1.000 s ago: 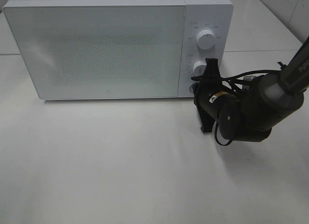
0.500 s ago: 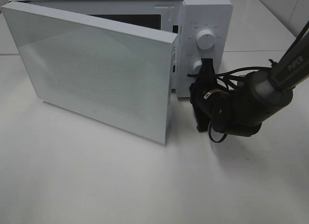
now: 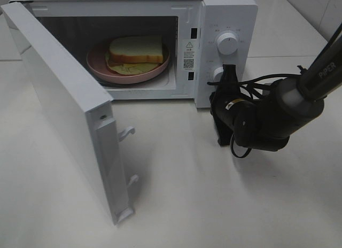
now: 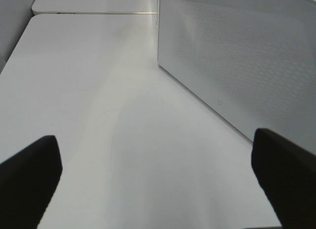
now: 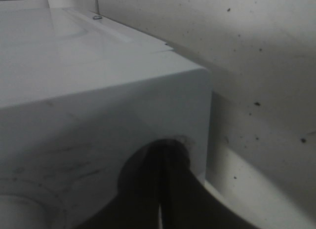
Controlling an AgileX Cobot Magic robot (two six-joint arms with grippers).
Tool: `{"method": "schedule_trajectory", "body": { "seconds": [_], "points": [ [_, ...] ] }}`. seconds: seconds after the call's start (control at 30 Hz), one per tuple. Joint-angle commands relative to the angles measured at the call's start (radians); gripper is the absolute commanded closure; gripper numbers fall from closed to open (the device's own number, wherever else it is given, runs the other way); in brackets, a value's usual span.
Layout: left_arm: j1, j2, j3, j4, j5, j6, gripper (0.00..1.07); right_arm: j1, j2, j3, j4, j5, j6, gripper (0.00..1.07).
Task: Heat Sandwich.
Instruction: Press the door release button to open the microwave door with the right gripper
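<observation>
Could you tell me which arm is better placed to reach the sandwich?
Probably right: the right end effector sits at the control panel beside the opening, while the open door stands between the left end effector and the sandwich.

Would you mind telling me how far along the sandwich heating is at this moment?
Done: the sandwich sits on its pink plate inside the microwave, whose door stands wide open. In hand: the right claw, shut, touches the panel's lower corner; the left claw hangs open, idle. Whether heating has run cannot be told, so closing and starting, or unloading, remains.
</observation>
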Motion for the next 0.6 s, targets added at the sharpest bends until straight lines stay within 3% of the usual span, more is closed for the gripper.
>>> {"method": "schedule_trajectory", "body": {
  "seconds": [0.03,0.6],
  "points": [
    [-0.001,-0.023,0.004,0.002,0.003,-0.004,0.05,-0.043,0.004,-0.084,-0.034,-0.185,-0.011,1.06],
    [-0.001,-0.023,0.004,0.002,0.003,-0.004,0.05,-0.043,-0.005,-0.079,-0.036,-0.075,-0.010,1.05]
  ]
}}
